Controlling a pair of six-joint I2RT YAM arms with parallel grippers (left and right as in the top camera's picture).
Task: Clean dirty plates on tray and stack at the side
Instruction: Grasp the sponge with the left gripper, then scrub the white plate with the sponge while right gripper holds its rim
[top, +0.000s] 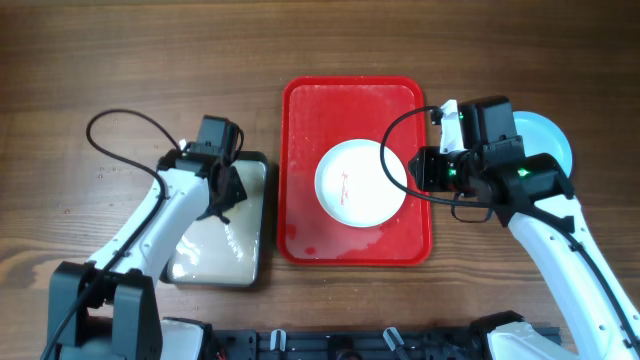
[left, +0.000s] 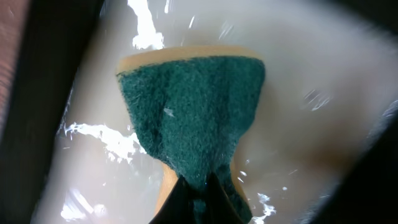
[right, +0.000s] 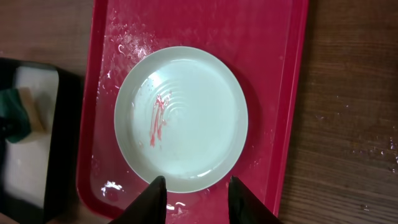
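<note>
On the red tray (top: 300, 150), just right of its middle: white plate (top: 360, 183), lying flat, marked left of centre with a small red smear (right: 158, 115). Droplets (right: 130, 37) and a wet film across the tray floor around it. Poised at the plate's right edge in the overhead view: right gripper (top: 425, 170), reaching in over the tray's right rim. Seen from the right wrist, same gripper (right: 198, 186) with jaws parted, one dark finger to each side of the plate's nearest rim, nothing clamped between; contact with the rim impossible to tell. Plate just ahead of the fingertips, tray beneath

Off the tray, on the wooden table (top: 100, 60) to the right, partly hidden under the right arm (top: 560, 230): light blue plate (top: 555, 140); one plate or more stacked there, not clear

Left of the tray, just beside it with a narrow strip of table between: dark-rimmed pan (top: 215, 262) with a pale wet inside. Down inside the pan: left gripper (top: 225, 195), well apart from the white plate. From the left wrist, clenched on a sponge (left: 193, 118), green scouring face toward the camera, yellow layer showing along the far edge and at the pinched end, pale shiny pan floor behind
</note>
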